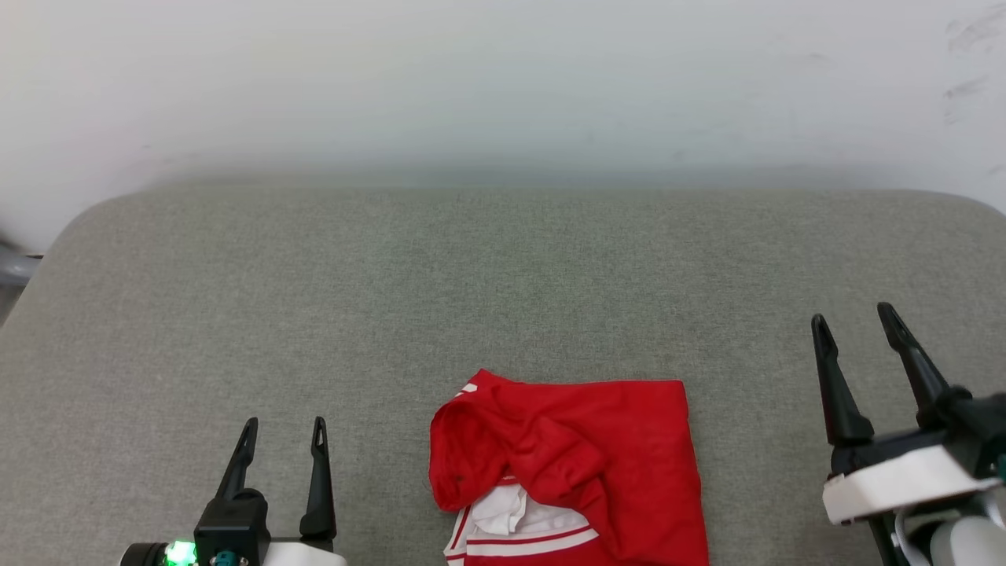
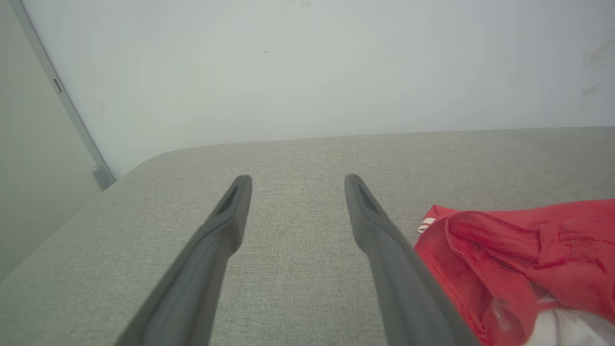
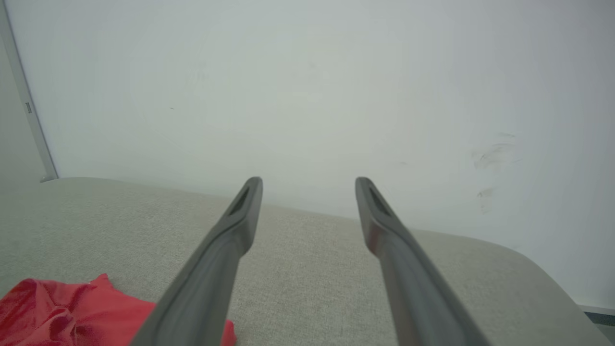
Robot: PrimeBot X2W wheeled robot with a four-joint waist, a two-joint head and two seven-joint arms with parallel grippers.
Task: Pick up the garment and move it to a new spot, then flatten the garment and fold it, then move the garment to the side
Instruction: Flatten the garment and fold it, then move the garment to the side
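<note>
The garment (image 1: 581,464), a red jersey with white striped trim, lies folded and a bit rumpled at the near middle of the grey cushioned surface (image 1: 503,275). Its near edge runs off the bottom of the head view. My left gripper (image 1: 284,437) stands open at the lower left, apart from the cloth, with nothing between its fingers. My right gripper (image 1: 855,321) is open at the right, raised and clear of the garment. In the left wrist view the garment (image 2: 523,259) lies just right of the open left gripper (image 2: 297,185). In the right wrist view the garment (image 3: 62,312) sits at the lower left of the open right gripper (image 3: 308,187).
A pale wall (image 1: 503,86) rises behind the far edge of the surface. The surface's rounded left corner (image 1: 86,216) borders a drop, with a grey pole (image 2: 62,101) along the wall. Bare fabric stretches beyond the garment and to both sides.
</note>
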